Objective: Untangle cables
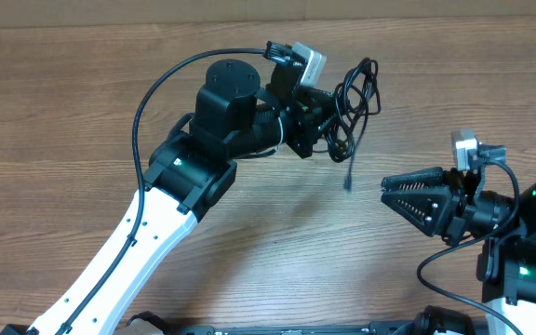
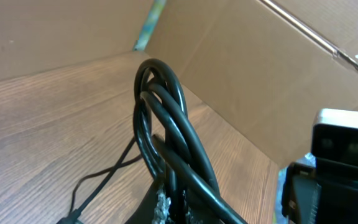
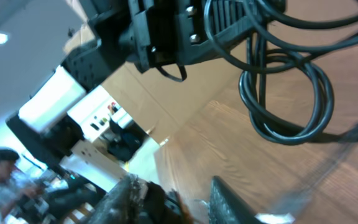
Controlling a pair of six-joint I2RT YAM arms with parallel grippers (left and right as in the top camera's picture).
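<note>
Barely begun: left gripper (image 1: 332, 128) clamps the tangled cables (image 1: 359, 90) at one o'clock; right gripper (image 1: 386, 186), parted and empty, sits at four.

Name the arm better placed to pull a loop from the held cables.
Right. The left gripper is shut on the cables, holding them up; the right gripper is empty, jaws parted, pointing at their dangling plug.

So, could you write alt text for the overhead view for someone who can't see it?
The left end effector grips a tangled bundle of thin black cables over a wooden table, one plug end trailing loose. The right end effector points at them from nearby, empty and not touching.
</note>
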